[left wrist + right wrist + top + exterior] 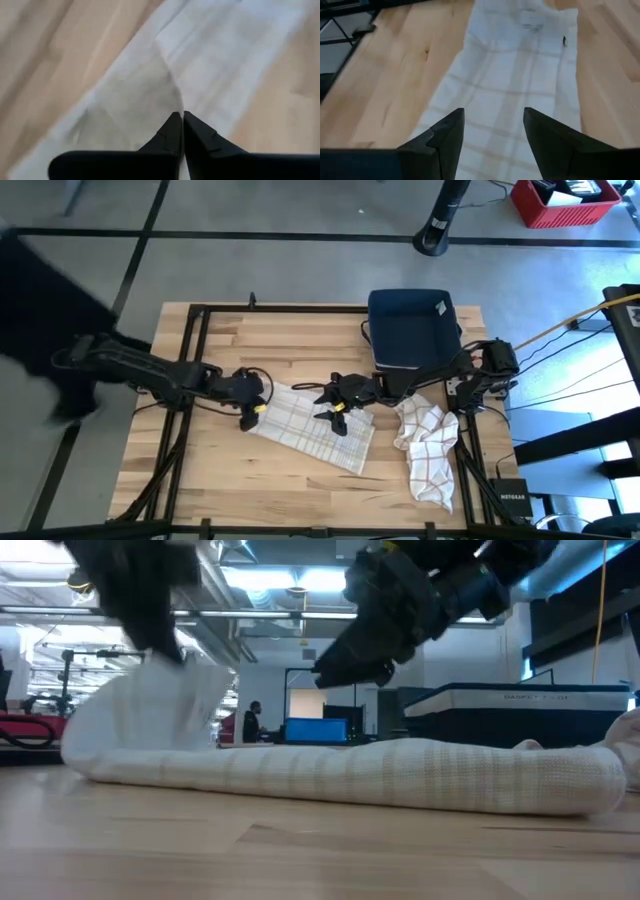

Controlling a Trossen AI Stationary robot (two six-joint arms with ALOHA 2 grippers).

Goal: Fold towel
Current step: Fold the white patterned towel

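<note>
A white towel with tan checks (315, 428) lies on the wooden table (220, 470), near its middle. In the low view the towel (350, 775) is a long flat roll whose left end rises. My left gripper (255, 408) is shut on that left end. My right gripper (326, 406) hangs open just above the towel's middle. In the right wrist view its fingers (494, 127) stand apart over the cloth (510, 75) and touch nothing. My left gripper (181, 120) pinches the towel's left end (167, 95) between its two fingertips, coming slanting down from the table's left. The cloth rises in a peak to the fingertips. That end (175, 705) is lifted off the table and the rest lies flat; one layer or several, I cannot tell.
A second towel (425, 442) lies crumpled at the table's right. A dark blue bin (412, 325) stands at the far right, close behind my right arm. Bare wood runs along the near edge and the far left.
</note>
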